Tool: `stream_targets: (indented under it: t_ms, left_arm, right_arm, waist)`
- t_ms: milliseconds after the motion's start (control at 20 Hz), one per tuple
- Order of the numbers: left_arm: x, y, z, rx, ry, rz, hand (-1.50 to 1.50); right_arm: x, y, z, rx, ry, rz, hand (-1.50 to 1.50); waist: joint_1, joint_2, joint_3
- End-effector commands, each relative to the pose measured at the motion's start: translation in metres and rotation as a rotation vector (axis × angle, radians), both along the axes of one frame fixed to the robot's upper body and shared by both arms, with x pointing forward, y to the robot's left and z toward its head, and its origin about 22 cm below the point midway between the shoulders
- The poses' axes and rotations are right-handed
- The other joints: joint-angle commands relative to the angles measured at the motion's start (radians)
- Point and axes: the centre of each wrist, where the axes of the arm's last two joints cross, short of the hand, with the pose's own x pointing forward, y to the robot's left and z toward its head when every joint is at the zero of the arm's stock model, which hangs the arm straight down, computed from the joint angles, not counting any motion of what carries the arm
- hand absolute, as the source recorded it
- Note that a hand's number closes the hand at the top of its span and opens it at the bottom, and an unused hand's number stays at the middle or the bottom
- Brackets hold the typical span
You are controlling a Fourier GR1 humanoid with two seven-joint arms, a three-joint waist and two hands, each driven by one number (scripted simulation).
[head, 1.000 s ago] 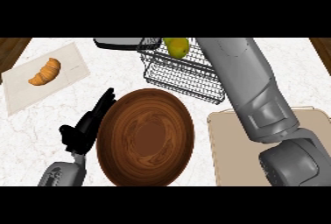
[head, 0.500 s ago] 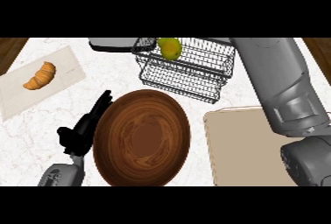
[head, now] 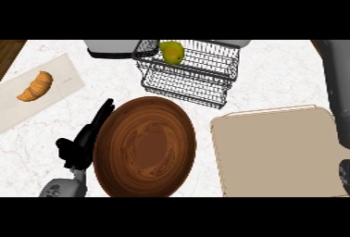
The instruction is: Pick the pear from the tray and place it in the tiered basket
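Fig. Placing step, judged complete. Pear [head: 171, 52] sits in tiered basket [head: 198, 83], not on tray [head: 277, 152]; basket is well ahead & right of left robot hand [head: 79, 147]. That hand rests on tabletop [head: 287, 78], fingers straight, wooden plate [head: 145, 146] just right of it. Right robot hand out of view, state can't be told; only forearm [head: 336, 88] shows. Next: draw right arm clear w/o snagging wire.

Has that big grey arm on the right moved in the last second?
Yes. The right forearm has swung rightward, off the tiered basket it crossed before, to the view's right edge. The pear lies in the basket.
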Motion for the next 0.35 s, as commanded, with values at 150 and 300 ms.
stream_targets:
  t_ms: [150,300]
  left_arm:
    - [-0.013,-0.002,-0.003,0.009,-0.008,0.033,0.0]
    - [-0.007,0.007,0.005,0.006,0.004,0.026,0.0]
  right_arm:
    - [-0.06,-0.117,-0.024,-0.015,-0.044,-0.032,-1.5]
    - [-0.097,-0.148,-0.009,-0.052,-0.016,0.021,-1.5]
  waist:
    - [-0.023,-0.005,0.002]
    - [-0.026,-0.005,0.0]
